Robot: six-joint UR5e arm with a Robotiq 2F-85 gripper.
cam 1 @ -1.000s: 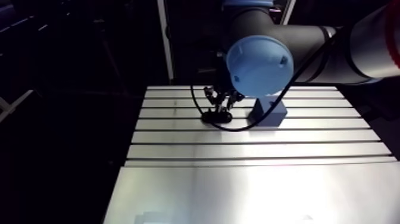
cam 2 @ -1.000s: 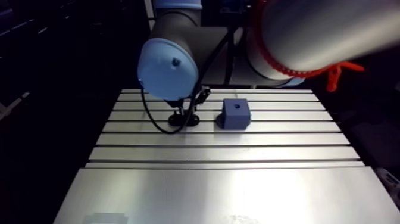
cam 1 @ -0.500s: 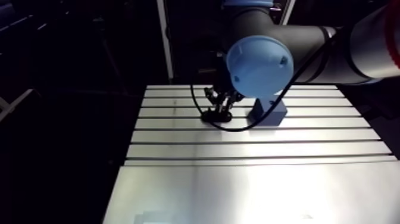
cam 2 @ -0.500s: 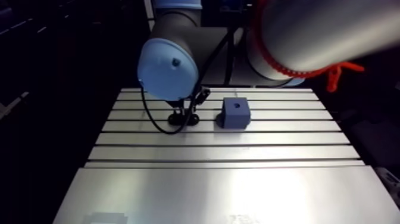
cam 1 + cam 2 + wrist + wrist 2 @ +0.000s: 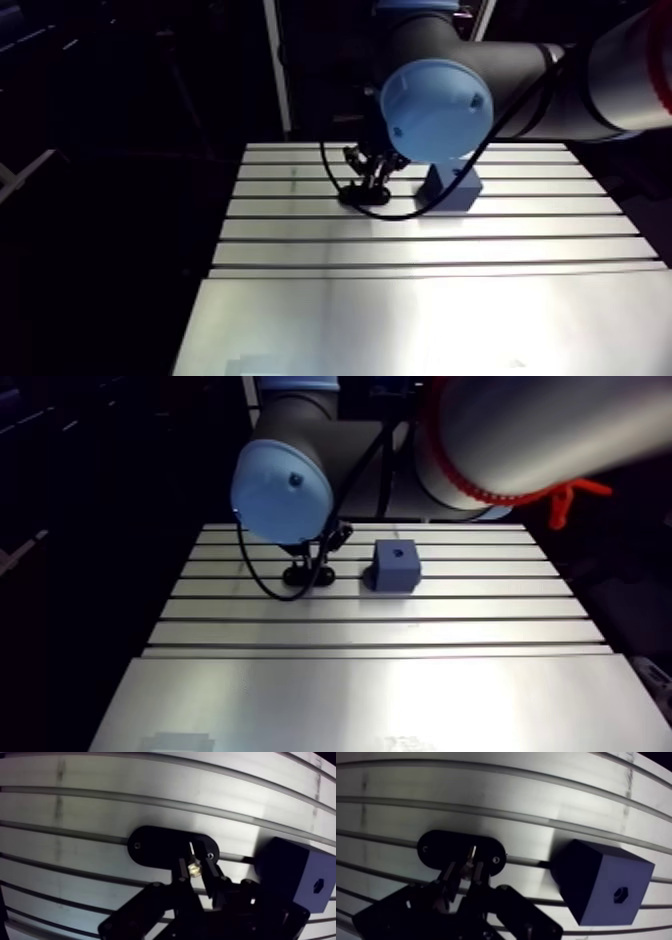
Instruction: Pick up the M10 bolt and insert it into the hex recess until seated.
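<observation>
In the wrist view my gripper (image 5: pixel 195 869) is open around the M10 bolt (image 5: pixel 194 869). The bolt's bright head sits between the fingertips and its shank points down at a black oval holder plate (image 5: pixel 150 844) right under it. I cannot tell whether the shank's tip is clear of the plate. Beside the gripper stands a dark blue block (image 5: pixel 601 882) with a small hex recess (image 5: pixel 621 894) in its top face. In the arm view the gripper (image 5: pixel 318 561) hangs over the holder plate (image 5: pixel 300 577), and the blue block (image 5: pixel 397 566) is a short way to its right.
The slotted aluminium table (image 5: pixel 380 696) runs wide and bare toward the front. Its grooves cross under the holder and the block. The arm's big blue-capped joint (image 5: pixel 280 491) hangs above the holder and hides part of the gripper.
The arm view has shifted very slightly. The gripper, bolt, holder and block keep their places.
</observation>
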